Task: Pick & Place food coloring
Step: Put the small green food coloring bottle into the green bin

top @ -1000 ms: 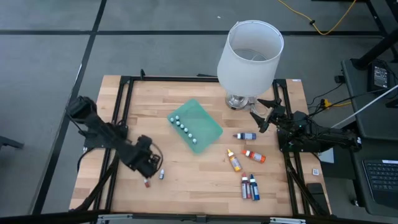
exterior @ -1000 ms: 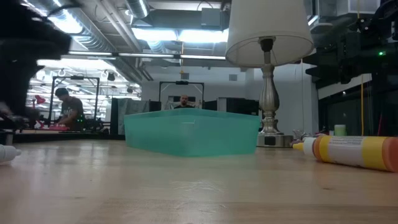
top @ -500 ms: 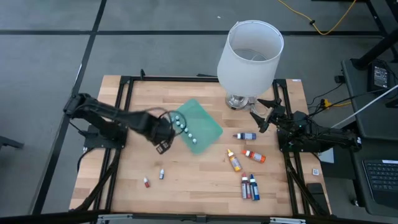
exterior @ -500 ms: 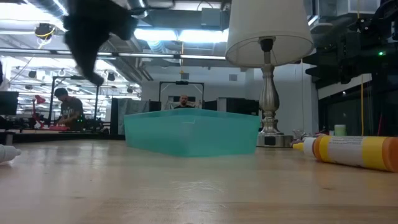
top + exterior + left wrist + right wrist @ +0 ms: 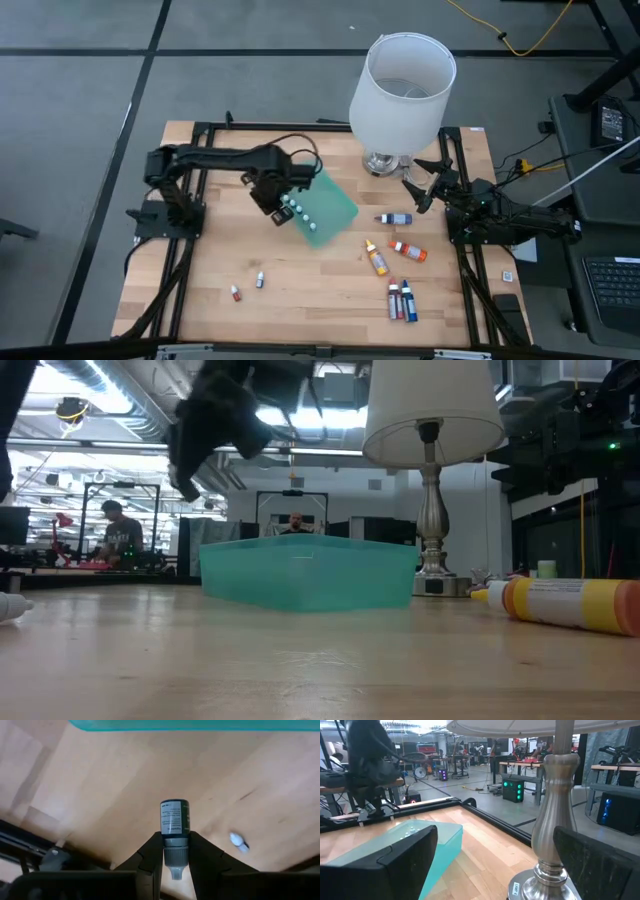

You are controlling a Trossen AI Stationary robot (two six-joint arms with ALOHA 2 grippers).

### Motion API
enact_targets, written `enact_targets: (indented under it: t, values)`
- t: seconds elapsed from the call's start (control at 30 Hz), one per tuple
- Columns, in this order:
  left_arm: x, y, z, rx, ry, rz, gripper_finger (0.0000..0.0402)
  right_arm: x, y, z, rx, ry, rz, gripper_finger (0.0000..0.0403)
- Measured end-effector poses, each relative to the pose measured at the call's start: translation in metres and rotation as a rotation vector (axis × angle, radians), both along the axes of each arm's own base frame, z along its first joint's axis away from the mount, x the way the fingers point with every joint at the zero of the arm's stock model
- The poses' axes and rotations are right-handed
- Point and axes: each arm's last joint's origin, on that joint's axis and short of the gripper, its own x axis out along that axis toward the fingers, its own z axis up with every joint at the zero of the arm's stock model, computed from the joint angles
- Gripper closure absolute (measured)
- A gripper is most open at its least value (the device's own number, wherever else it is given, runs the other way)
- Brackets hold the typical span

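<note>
Near edge: two tiny bottles (image 5: 247,286) lie loose on the table (image 5: 310,290), bigger bottles (image 5: 397,272) scattered to the right. Mid-table – left gripper (image 5: 275,196) hangs over the green tray's (image 5: 335,200) left edge, clamped on a small dark bottle (image 5: 174,824), cap toward the wrist; white-capped bottles (image 5: 297,208) sit in a row in the tray. Farther right, right gripper (image 5: 425,187) waits beside the lamp (image 5: 400,95) – fingers spread wide, empty

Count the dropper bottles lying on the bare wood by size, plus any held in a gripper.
Finger-sized bottles on the wood: 5
Tiny bottles on the wood: 2
Tiny bottle in left gripper: 1
Total: 8
</note>
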Motion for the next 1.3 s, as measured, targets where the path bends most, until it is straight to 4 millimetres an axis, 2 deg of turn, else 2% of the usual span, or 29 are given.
enact_targets:
  t: [0.13, 0.3, 0.47, 1.03, 1.3]
  values:
    - [0.022, 0.009, -0.003, -0.053, 0.038, 0.005, 0.0332, 0.0, 0.0, 0.0, 0.0, 0.0, 0.0, 0.0006]
    - [0.05, 0.025, -0.002, -0.106, -0.013, 0.048, 0.0332, 0.0, 0.0, 0.0, 0.0, 0.0, 0.0, 0.0006]
    - [0.063, 0.051, -0.005, -0.175, -0.042, 0.162, 0.0332, 0.0, 0.0, 0.0, 0.0, 0.0, 0.0, 0.0006]
    - [0.056, 0.133, -0.056, -0.356, 0.037, 0.444, 0.0332, 0.0, 0.0, 0.0, 0.0, 0.0, 0.0, 0.0006]
    - [0.053, 0.154, -0.084, -0.438, 0.078, 0.525, 0.0332, 0.0, 0.0, 0.0, 0.0, 0.0, 0.0, 0.0006]
